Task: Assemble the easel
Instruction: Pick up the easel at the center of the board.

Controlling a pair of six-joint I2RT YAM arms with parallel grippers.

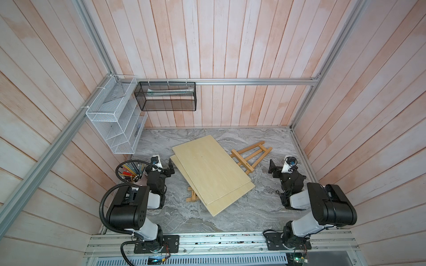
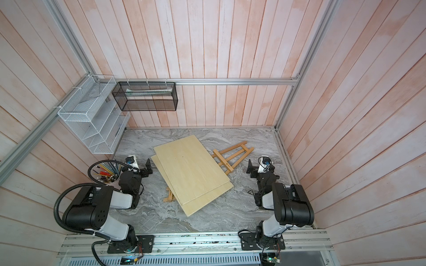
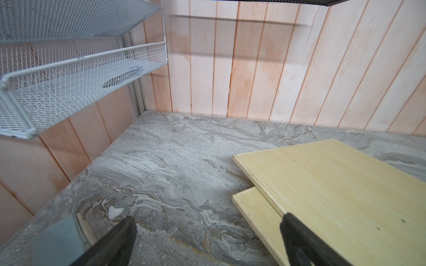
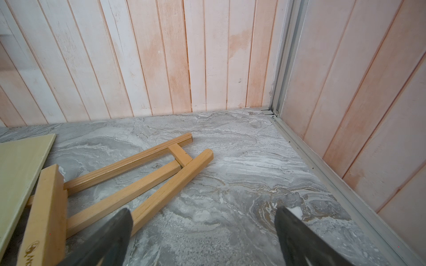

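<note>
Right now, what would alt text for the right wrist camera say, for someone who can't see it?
A small wooden easel lies flat on a grey marbled table beside a pale board. The right gripper hangs open and empty close to it; a pinkish plank wall rises behind.

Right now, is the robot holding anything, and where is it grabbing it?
Nothing is held. The left gripper and the right gripper are both open and empty; the easel lies on the table, untouched.

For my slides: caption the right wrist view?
Open right claw near the easel, lying flat and partly under a plywood board.
</note>
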